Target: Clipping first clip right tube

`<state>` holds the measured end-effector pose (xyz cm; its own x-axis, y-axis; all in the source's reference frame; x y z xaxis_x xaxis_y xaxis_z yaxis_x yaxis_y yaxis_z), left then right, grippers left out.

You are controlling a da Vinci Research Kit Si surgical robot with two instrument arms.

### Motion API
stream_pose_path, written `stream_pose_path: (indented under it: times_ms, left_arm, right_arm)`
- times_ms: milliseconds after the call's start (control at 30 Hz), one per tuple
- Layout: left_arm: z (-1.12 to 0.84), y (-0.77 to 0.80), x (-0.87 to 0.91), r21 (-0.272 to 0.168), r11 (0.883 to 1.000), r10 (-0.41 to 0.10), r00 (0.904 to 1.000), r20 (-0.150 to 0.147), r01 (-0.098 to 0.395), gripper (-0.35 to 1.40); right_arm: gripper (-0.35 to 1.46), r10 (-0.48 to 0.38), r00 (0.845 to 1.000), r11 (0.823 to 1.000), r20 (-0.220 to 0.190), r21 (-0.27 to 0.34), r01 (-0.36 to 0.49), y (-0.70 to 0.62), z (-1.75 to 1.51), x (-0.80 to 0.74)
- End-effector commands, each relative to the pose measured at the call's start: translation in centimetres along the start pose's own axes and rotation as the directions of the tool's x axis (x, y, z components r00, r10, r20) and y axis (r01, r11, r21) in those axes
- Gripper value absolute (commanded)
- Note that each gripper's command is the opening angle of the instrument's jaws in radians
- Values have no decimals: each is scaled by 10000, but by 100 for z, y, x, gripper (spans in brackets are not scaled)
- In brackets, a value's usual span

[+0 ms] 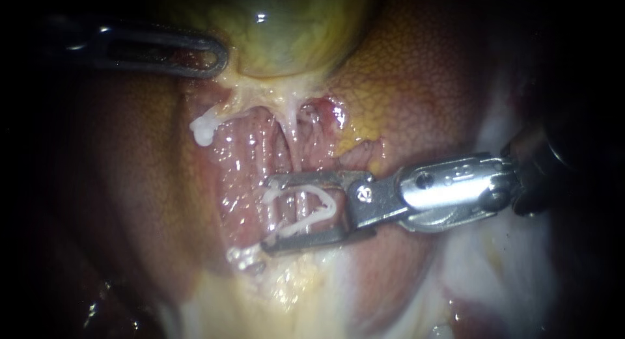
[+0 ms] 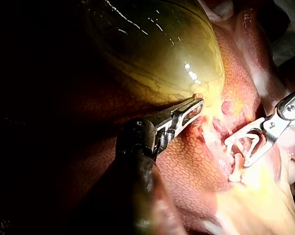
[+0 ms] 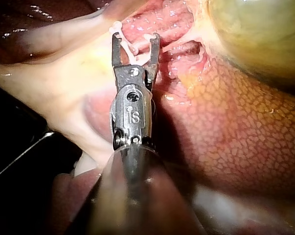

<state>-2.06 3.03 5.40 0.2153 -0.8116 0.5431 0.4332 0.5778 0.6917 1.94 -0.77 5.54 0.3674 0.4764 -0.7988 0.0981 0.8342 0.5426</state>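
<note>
My left instrument (image 1: pixel 218 56) comes in over the liver's darker left side, and its slotted jaws lie together on the pale fold at the lower edge of the gallbladder (image 1: pixel 280 33). In the left wrist view its tip (image 2: pixel 196 105) meets that same edge, with the green-yellow gallbladder bulging just ahead of it. Below the gallbladder, thin whitish strands fan down over a raw pink patch. A small white lump (image 1: pixel 203 132) sits at the left edge of that patch.

A pale tube (image 1: pixel 291 140) runs down from the gallbladder's neck towards my right instrument (image 1: pixel 267 215). That instrument's shaft enters across the liver (image 1: pixel 416 85) from the right. Its jaws stand wide apart and carry a white clip (image 1: pixel 332 203) between them. The clip's two arms lie along the jaws and its bend sits deep at the hinge. The clip is spread open, and pale strands of tissue cross the gap between its arms. I cannot tell whether these are the right tube. In the right wrist view the jaws (image 3: pixel 136 38) straddle whitish strands at the edge of the pink patch, with the gallbladder off to one side.
</note>
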Motion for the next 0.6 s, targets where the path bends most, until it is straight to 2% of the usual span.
stream_pose_path:
  times_ms: [33, 367, 600]
  left_arm:
    - [0, 0, 0, 6, 10000, 2, 10000, -1, -2, -35]
    - [-2, 1, 1, 17, 10000, 6, 10000, -5, -6, -35]
    - [-3, 1, 1, 22, 10000, 8, 10000, -7, -8, -35]
  right_arm:
    - [46, -2, 10000, 10000, 0, 7, 2, 0, -1, 1]
    - [46, 67, 10000, 9998, -21, 176, -66, -9, -30, 13]
    - [43, 188, 9998, 9993, 6, 332, -188, -11, -58, 11]
